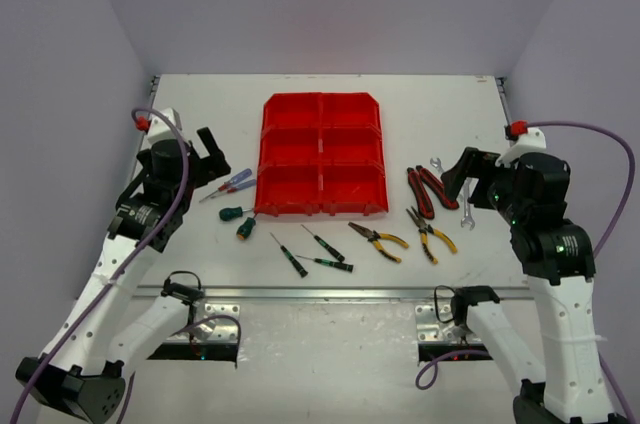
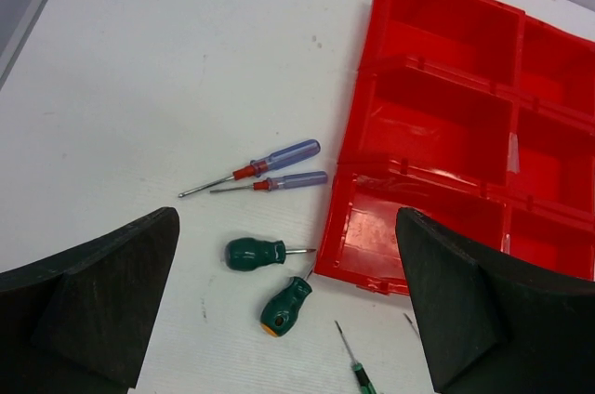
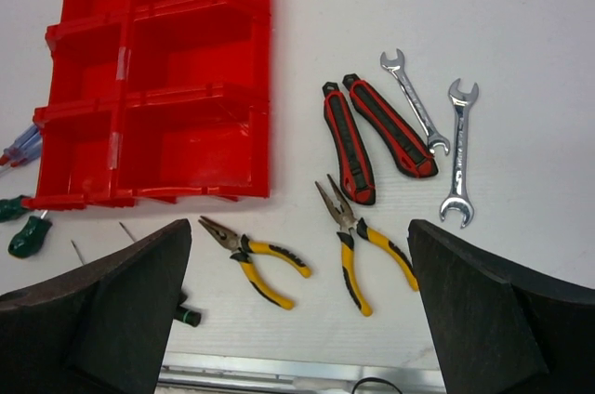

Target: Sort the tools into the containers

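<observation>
Left gripper point(image 2: 286, 215) and right gripper point(image 3: 299, 224) both gape wide, empty. Two blue-handled screwdrivers point(image 2: 288, 152) lie side by side, tips pointing away from the bright red six-compartment plastic bin point(image 2: 444, 138).

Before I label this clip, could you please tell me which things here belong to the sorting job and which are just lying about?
Belong: red bin; two blue screwdrivers; two stubby green screwdrivers; three thin green screwdrivers; two yellow pliers; two red utility knives; two wrenches.
Not part of it: purple cables; metal rail at the table's near edge.
</observation>
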